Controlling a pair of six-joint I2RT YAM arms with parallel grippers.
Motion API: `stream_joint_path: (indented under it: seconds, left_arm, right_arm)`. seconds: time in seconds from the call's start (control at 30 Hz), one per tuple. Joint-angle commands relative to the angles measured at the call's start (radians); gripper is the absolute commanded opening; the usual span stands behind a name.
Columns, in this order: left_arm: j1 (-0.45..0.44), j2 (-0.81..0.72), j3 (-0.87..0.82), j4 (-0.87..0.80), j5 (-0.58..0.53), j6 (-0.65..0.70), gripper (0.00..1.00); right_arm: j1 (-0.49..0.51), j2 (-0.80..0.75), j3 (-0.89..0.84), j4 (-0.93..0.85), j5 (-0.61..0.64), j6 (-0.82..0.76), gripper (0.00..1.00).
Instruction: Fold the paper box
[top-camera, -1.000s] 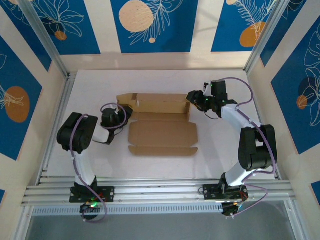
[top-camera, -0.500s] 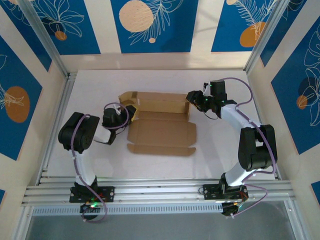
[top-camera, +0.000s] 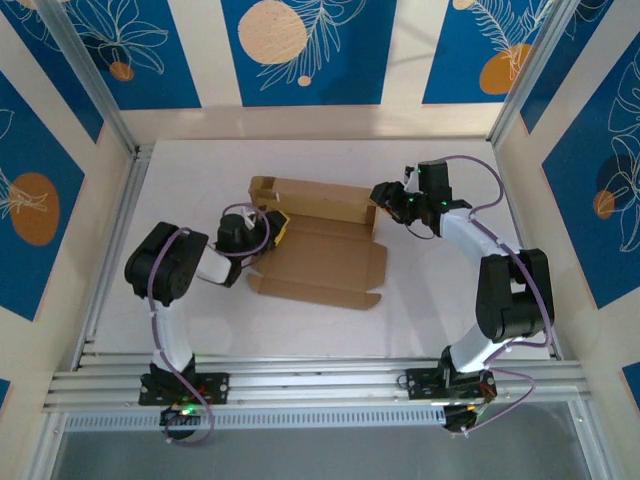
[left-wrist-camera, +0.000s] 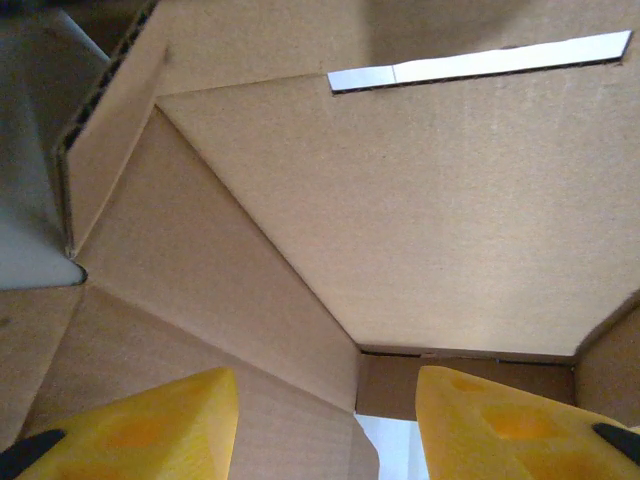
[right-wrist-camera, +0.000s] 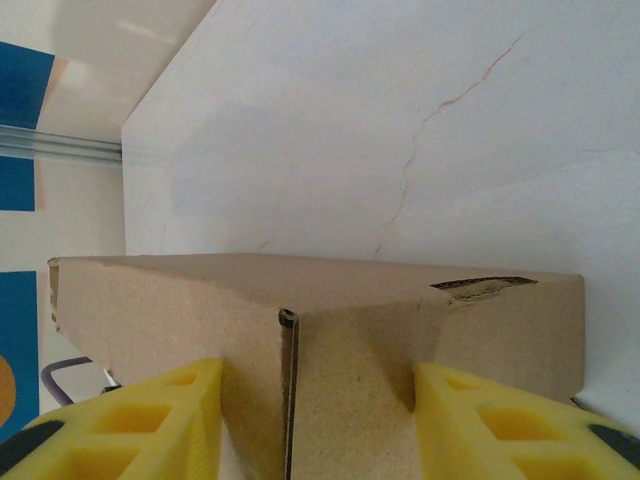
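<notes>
"Paper box (top-camera: 322, 262) on the bench (top-camera: 190, 170): how does it lie?"

"Mid-bench, between the two arms. It is plain brown cardboard, half formed. Its long axis runs left to right, a little skewed. The far long wall (top-camera: 320, 205) stands up; the base and the near flap (top-camera: 312, 293) lie flat toward the arm bases."

"And the tools?"

"One at each end. The left tool (top-camera: 276, 228) is at the box's left end, pointing in toward the right. Its wrist view shows cardboard panels close ahead and the yellow fingers (left-wrist-camera: 150, 425) about half open, mostly cardboard and a sliver of bench between them, nothing held. The right tool (top-camera: 380, 200) sits at the right end of the far wall."

"Gripping?"

"Its fingers (right-wrist-camera: 140, 420) stand apart astride the wall's corner, a cardboard edge (right-wrist-camera: 287, 390) between them. Whether the pads press it, I cannot tell."

"So the coming move?"

"I judge it turns on the left end: the left arm is nearer, and the end flap there must rise across the short axis."

"Any print?"

"None legible. Only a slot (left-wrist-camera: 480, 58) and a small scuff (right-wrist-camera: 480, 284)."
</notes>
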Motion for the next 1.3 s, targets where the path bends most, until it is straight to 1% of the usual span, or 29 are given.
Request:
stream_joint_path:
  seconds: [0.0, 0.1, 0.2, 0.33, 0.47, 0.53, 0.57, 0.63, 0.67, 0.7, 0.77, 0.83, 0.9, 0.97, 1.03, 1.17, 1.27]
  left_arm:
    - [0.005, -0.030, -0.003, -0.021, 0.033, 0.044, 0.51]
    - [0.019, -0.117, -0.029, -0.101, 0.034, 0.099, 0.55]
    - [0.031, -0.227, -0.047, -0.222, 0.061, 0.166, 0.60]
    - [0.051, -0.420, -0.053, -0.503, 0.056, 0.301, 0.66]
    - [0.061, -0.614, 0.020, -0.822, 0.021, 0.452, 0.69]
    - [0.064, -0.709, 0.096, -0.999, -0.019, 0.544, 0.69]
    - [0.068, -0.745, 0.128, -1.060, -0.043, 0.585, 0.70]
    - [0.092, -0.800, 0.235, -1.219, -0.133, 0.681, 0.72]
    - [0.111, -0.802, 0.281, -1.287, -0.183, 0.713, 0.72]
    - [0.143, -0.787, 0.341, -1.348, -0.227, 0.738, 0.72]
    - [0.226, -0.723, 0.419, -1.408, -0.258, 0.740, 0.69]
    - [0.309, -0.631, 0.477, -1.409, -0.250, 0.716, 0.67]
    - [0.353, -0.527, 0.509, -1.368, -0.248, 0.709, 0.64]
    - [0.372, -0.415, 0.551, -1.329, -0.252, 0.702, 0.62]
    - [0.379, -0.281, 0.655, -1.359, -0.246, 0.720, 0.61]
    - [0.371, -0.073, 0.844, -1.440, -0.219, 0.794, 0.61]
    - [0.361, 0.037, 0.931, -1.486, -0.149, 0.855, 0.61]
  right_arm:
    - [-0.004, 0.027, -0.004, -0.130, 0.033, -0.026, 0.50]
    - [-0.010, 0.028, 0.017, -0.160, 0.039, -0.054, 0.50]
    - [-0.009, 0.028, 0.031, -0.180, 0.048, -0.077, 0.49]
    - [-0.009, 0.026, 0.040, -0.192, 0.059, -0.094, 0.49]
    - [0.000, 0.026, 0.048, -0.200, 0.069, -0.112, 0.49]
    - [0.006, 0.026, 0.051, -0.204, 0.074, -0.122, 0.49]
    - [0.008, 0.026, 0.054, -0.206, 0.074, -0.126, 0.49]
    - [0.012, 0.029, 0.055, -0.209, 0.074, -0.132, 0.49]
    - [0.012, 0.028, 0.055, -0.207, 0.069, -0.133, 0.49]
    - [0.013, 0.027, 0.056, -0.207, 0.068, -0.136, 0.49]
    - [0.017, 0.027, 0.055, -0.206, 0.066, -0.139, 0.49]
    - [0.021, 0.026, 0.055, -0.205, 0.061, -0.142, 0.49]
    - [0.025, 0.028, 0.054, -0.200, 0.056, -0.143, 0.49]
    - [0.030, 0.032, 0.061, -0.205, 0.051, -0.147, 0.49]
    - [0.033, 0.036, 0.064, -0.209, 0.051, -0.150, 0.49]
    - [0.035, 0.045, 0.076, -0.216, 0.043, -0.147, 0.49]
    - [0.035, 0.053, 0.090, -0.224, 0.031, -0.144, 0.49]
